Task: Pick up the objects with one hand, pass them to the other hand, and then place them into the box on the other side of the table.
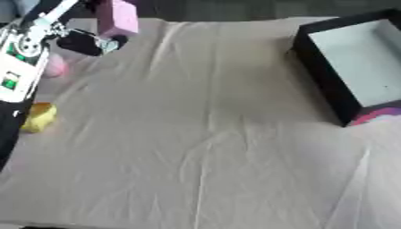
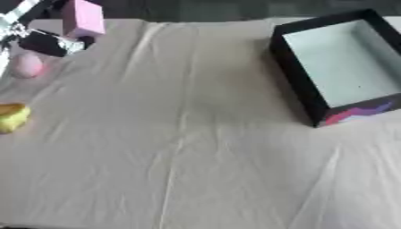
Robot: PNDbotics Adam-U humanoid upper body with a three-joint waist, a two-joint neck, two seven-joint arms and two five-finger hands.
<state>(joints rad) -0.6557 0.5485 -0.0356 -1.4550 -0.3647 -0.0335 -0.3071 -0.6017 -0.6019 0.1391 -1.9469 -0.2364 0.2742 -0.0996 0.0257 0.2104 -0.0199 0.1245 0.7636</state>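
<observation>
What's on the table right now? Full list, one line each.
box: 1, black walls with pale inside, nothing in it, far right of the table.
block: 1, pink, far left, at the left hand's fingers; whether it is lifted cannot be told.
round thing: 1, pale pink, left edge, lying on the cloth below the hand.
yellow thing: 1, yellow, left edge, nearer than the pink one.
cloth: 1, beige, creased, covers the table.
left arm: 1, silver and black, comes in at the upper left.
left hand: 1, black, beside the block, finger pose unclear.
right hand: not in view.
</observation>
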